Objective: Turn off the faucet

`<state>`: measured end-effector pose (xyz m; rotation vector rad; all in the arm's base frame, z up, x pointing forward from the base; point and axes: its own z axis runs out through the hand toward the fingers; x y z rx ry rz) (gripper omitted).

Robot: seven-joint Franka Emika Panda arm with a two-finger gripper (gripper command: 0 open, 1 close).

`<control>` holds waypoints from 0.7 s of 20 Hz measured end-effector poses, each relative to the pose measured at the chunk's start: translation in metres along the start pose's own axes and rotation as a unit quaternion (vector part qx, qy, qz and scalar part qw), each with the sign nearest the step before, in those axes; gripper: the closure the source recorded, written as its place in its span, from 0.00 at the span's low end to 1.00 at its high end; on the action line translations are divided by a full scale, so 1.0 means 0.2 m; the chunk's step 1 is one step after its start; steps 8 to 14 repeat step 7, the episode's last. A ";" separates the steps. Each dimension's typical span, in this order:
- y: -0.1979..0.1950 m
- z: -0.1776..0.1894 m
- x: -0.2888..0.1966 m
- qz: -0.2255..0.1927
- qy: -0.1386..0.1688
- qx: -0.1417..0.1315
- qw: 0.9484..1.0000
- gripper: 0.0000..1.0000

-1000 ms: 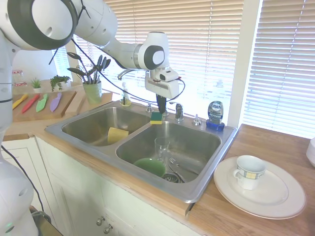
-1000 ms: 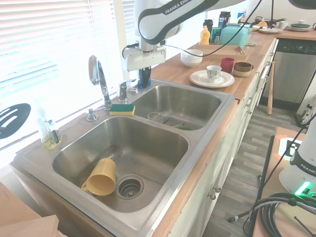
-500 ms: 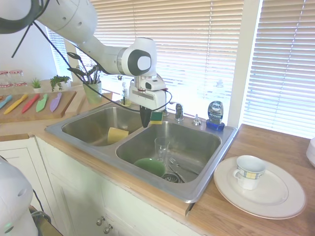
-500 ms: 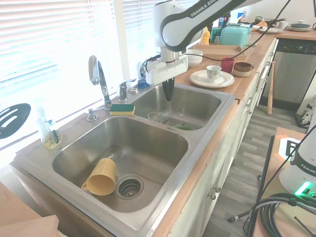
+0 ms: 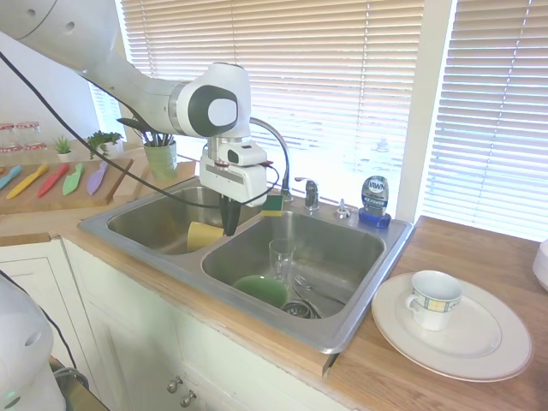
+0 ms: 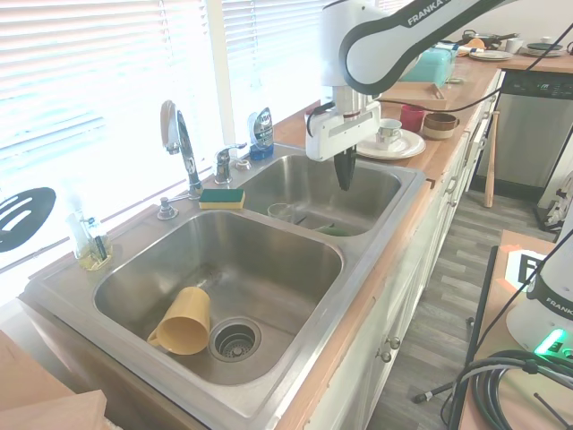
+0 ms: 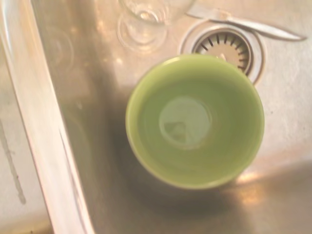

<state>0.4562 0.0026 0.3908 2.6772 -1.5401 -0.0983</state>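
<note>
Above the right basin of the double steel sink (image 5: 338, 336), the tool (image 5: 229, 224) hangs with its dark fingers pointing down, pressed together and holding nothing. It is over the near part of this basin, close to the divider between the two basins. Directly under it, the wrist view shows a green bowl (image 7: 195, 120) standing upright on the basin floor, next to the drain (image 7: 223, 47), a clear glass (image 7: 146, 17) and a piece of metal cutlery (image 7: 243, 22).

At the far rim of the sink stands the faucet (image 6: 179, 134), its thin chrome spout arching up behind the arm, with the short lever handle (image 5: 311, 193) just to its right. The tool is well apart from both. A yellow and green sponge (image 5: 272, 205) lies on the rim near the faucet base, and a blue dish soap bottle (image 5: 374, 201) stands further right. A yellow cup (image 6: 183, 322) lies on its side in the left basin. On the wooden counter (image 5: 479, 257) at the right, a mug (image 5: 434, 300) sits on a white plate (image 5: 488, 342).
</note>
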 end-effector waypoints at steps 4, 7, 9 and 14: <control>0.01 -0.01 -0.03 -0.003 0.002 0.003 1.000 0.00; 0.02 -0.02 -0.03 -0.002 0.002 0.004 1.000 0.00; 0.02 -0.02 -0.03 -0.002 0.002 0.004 1.000 0.00; 0.02 -0.02 -0.03 -0.002 0.002 0.004 1.000 0.00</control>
